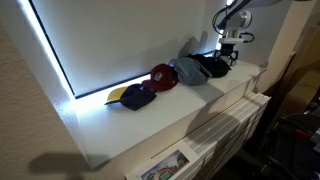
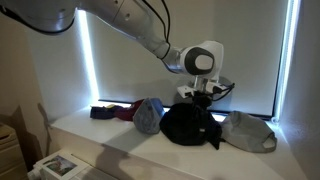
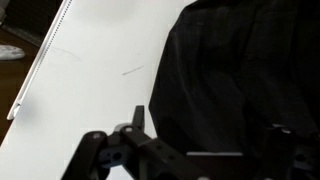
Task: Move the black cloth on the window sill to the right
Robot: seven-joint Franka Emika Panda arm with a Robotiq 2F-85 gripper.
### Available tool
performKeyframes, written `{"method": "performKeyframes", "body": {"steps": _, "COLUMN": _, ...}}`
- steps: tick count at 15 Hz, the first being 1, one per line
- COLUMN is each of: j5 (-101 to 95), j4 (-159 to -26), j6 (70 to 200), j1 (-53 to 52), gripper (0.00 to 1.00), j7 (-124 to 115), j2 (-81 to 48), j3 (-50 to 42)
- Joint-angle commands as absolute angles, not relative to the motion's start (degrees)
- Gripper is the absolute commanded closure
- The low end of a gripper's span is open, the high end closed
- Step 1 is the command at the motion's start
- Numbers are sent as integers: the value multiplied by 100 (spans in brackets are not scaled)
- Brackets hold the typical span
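The black cloth (image 2: 188, 126) lies bunched on the white window sill (image 2: 100, 135), between a blue-grey cap and a grey cap. It also shows in an exterior view (image 1: 213, 66) and fills the right of the wrist view (image 3: 235, 70). My gripper (image 2: 205, 93) hangs just above the cloth's top, also seen in an exterior view (image 1: 230, 47). In the wrist view the gripper (image 3: 210, 128) looks open, with one finger left of the cloth and the other dimly at the right, fingers astride the cloth. I cannot tell whether they touch it.
A grey cap (image 2: 248, 131) lies right of the cloth. A blue-grey cap (image 2: 150, 115), a red cap (image 2: 125, 110) and a dark cap (image 2: 100, 112) lie to its left. The window blind stands close behind. A radiator (image 1: 225, 125) sits under the sill.
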State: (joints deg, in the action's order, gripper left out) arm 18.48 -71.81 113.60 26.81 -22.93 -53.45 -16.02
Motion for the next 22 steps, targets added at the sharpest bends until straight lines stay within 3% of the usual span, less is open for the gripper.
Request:
{"method": "performKeyframes", "body": {"steps": 1, "j5": 1780, "j4": -6688, "j6": 10991, "j1": 2830, "gripper": 34, "j7": -2379, "j2": -5680, "j3": -1517}}
{"method": "performKeyframes", "body": {"steps": 10, "j5": 1288, "j4": -6680, "j6": 11367, "j1": 2321, "gripper": 98, "j7": -2686, "j2": -5228, "j3": -1948}}
{"method": "performKeyframes", "body": {"steps": 11, "j5": 1175, "j4": -6710, "j6": 11471, "j1": 2202, "gripper": 100, "j7": -2711, "j2": -5113, "j3": -2007}}
{"method": "performKeyframes", "body": {"steps": 18, "j5": 615, "j4": -6994, "j6": 11937, "j1": 1522, "gripper": 100, "j7": -2869, "j2": -4443, "j3": -2312}}
{"method": "performKeyframes", "body": {"steps": 19, "j5": 661, "j4": -7059, "j6": 11983, "j1": 1490, "gripper": 74, "j7": -2941, "j2": -4365, "j3": -2335}}
{"method": "performKeyframes", "body": {"steps": 20, "j5": 711, "j4": -6591, "j6": 11741, "j1": 1584, "gripper": 72, "j7": -2874, "j2": -4686, "j3": -2274}}
{"method": "performKeyframes", "body": {"steps": 21, "j5": 712, "j4": -6595, "j6": 11745, "j1": 1566, "gripper": 92, "j7": -2885, "j2": -4658, "j3": -2282}}
{"method": "performKeyframes", "body": {"steps": 22, "j5": 712, "j4": -6589, "j6": 11744, "j1": 1566, "gripper": 59, "j7": -2885, "j2": -4662, "j3": -2282}}
